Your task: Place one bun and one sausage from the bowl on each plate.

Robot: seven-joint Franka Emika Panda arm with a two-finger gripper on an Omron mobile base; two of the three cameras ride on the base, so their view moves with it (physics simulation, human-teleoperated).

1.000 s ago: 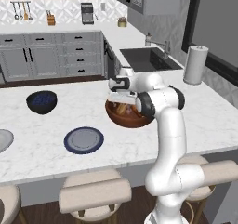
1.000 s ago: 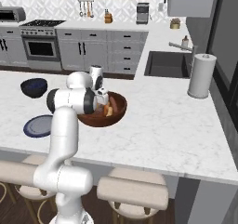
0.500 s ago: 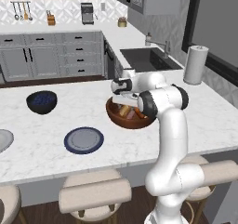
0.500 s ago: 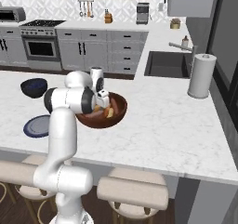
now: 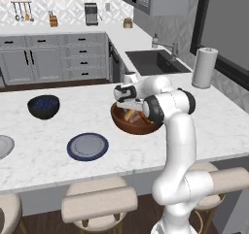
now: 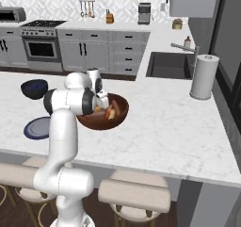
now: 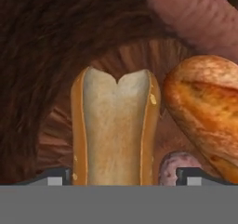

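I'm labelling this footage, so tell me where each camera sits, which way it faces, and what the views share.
Left base view: behind the arm's left, facing the counter; arm rises lower right, gripper in the bowl.
Right base view: behind its right; arm rises lower left.
Hand view: inside the bowl, fingertips straddling a split bun.
Both base views share bowl, blue plate, sink.

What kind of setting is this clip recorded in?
A rendered home kitchen, judging by the white marble island counter with padded stools, the dark built-in sink with a faucet, and the steel range oven set among grey cabinets.
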